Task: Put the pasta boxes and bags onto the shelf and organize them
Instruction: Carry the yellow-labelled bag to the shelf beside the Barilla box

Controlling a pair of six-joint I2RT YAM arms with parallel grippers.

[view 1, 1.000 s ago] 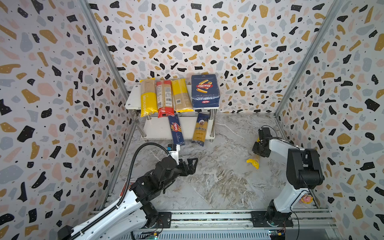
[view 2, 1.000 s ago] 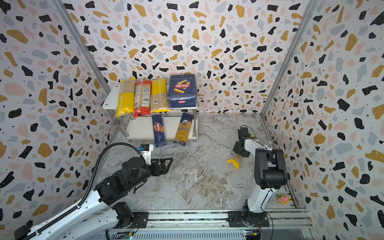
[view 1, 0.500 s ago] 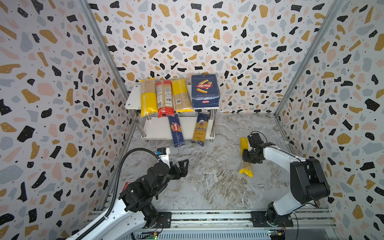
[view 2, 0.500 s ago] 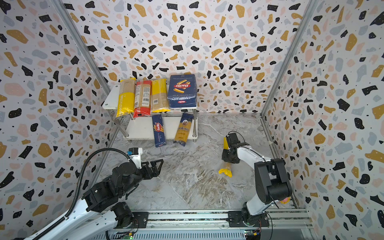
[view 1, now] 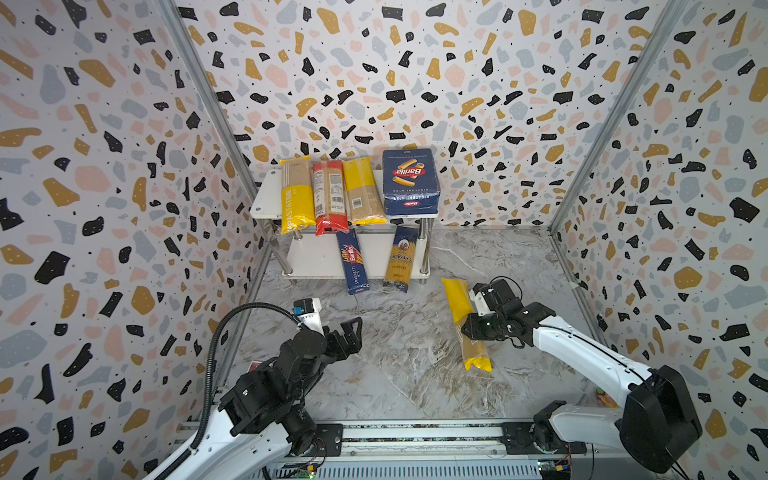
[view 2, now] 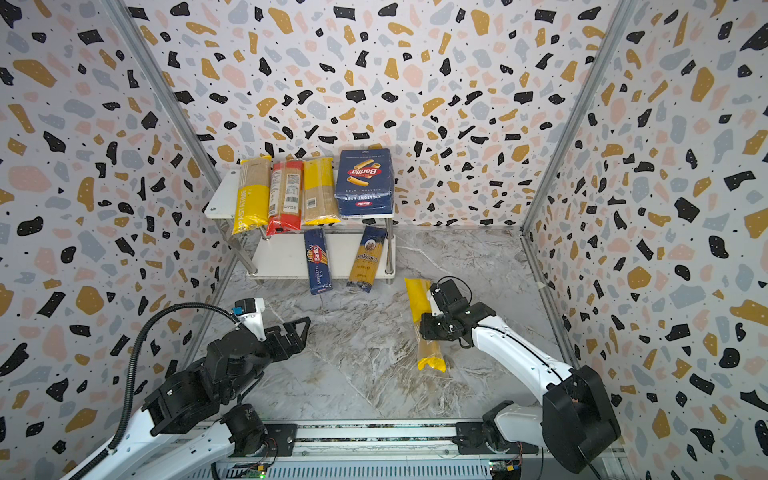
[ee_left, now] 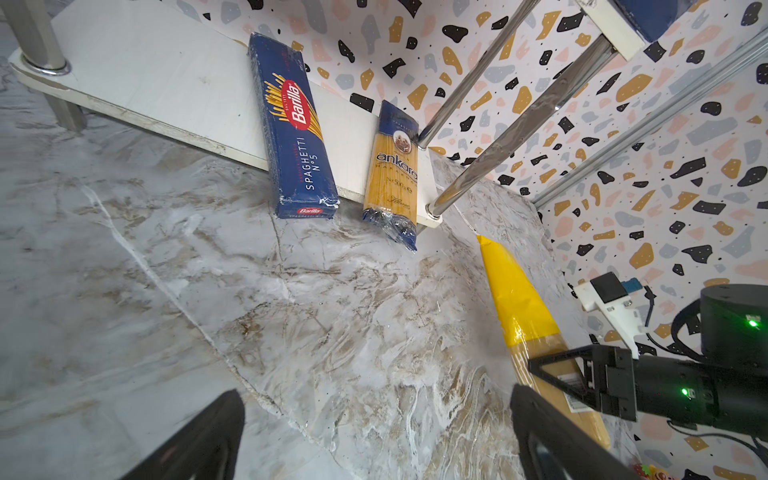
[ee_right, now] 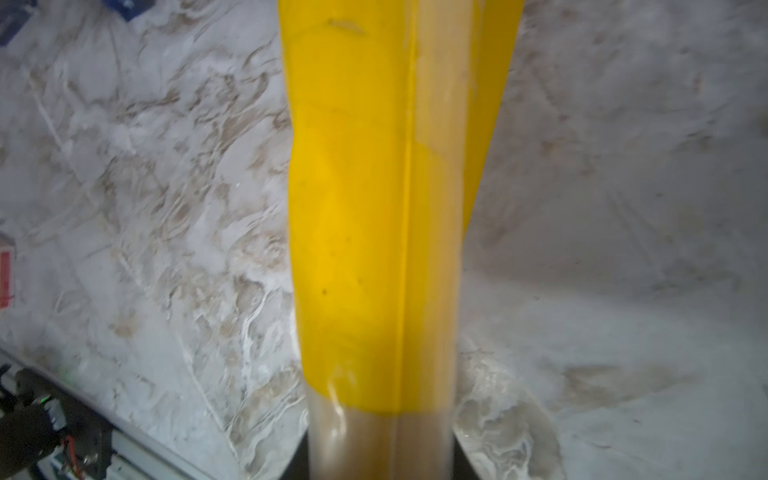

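Both top views show the right gripper (view 1: 468, 328) clamped across the clear middle of a yellow-ended spaghetti bag (view 1: 457, 297). It holds the bag over the marble floor (view 1: 395, 374), just in front of the front right corner of the shelf (view 1: 266, 199). The bag's far yellow end points at that corner and its near yellow end hangs lower; whether it touches the floor cannot be told. In the right wrist view the bag runs straight out from between the jaws, with the floor behind it.

The left gripper (view 1: 349, 332) hovers over the left part of the floor with its fingers spread wide and nothing between them.

On the shelf's top board, from the left end, lie the PASTATIME bag (view 1: 297, 195), the red-ended bag (view 1: 330, 195) and a plain yellow-ended bag (view 1: 361, 191), side by side and jutting past the front edge. The rigatoni box (view 1: 409, 178) fills the right end.

On the lower board the spaghetti box (view 1: 352, 262) lies near the middle. The ankara bag (view 1: 400, 259) lies beside the front right post (view 1: 423, 249). Both overhang the front edge.
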